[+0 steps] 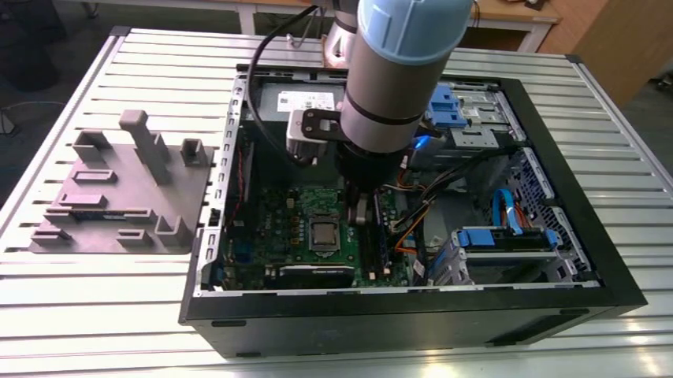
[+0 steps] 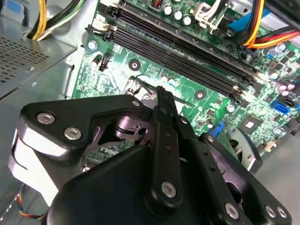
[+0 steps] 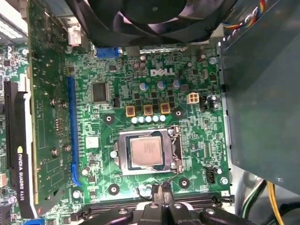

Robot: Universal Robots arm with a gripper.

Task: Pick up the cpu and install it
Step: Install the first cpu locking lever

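Note:
The cpu (image 3: pixel 146 152) is a small silvery square lying flat in its socket on the green motherboard (image 3: pixel 98 65); the exterior view shows the cpu (image 1: pixel 321 234) in the middle of the open computer case (image 1: pixel 421 303). My gripper (image 1: pixel 363 214) hangs low over the board just to the exterior view's right of the socket, at the edge of the long black memory slots (image 2: pixel 187 56). In both wrist views its fingertips meet, the gripper (image 3: pixel 158 191) being shut with nothing between them. The gripper (image 2: pixel 160 93) hides the socket in the second wrist view.
A grey moulded fixture (image 1: pixel 121 189) lies on the slatted table to the exterior view's left of the case. Inside the case are a silver-grey box with a white label (image 1: pixel 299 98), a graphics card (image 3: pixel 18 154), a black fan (image 3: pixel 150 18), blue drive bays (image 1: pixel 505 236) and loose cables (image 1: pixel 421 216).

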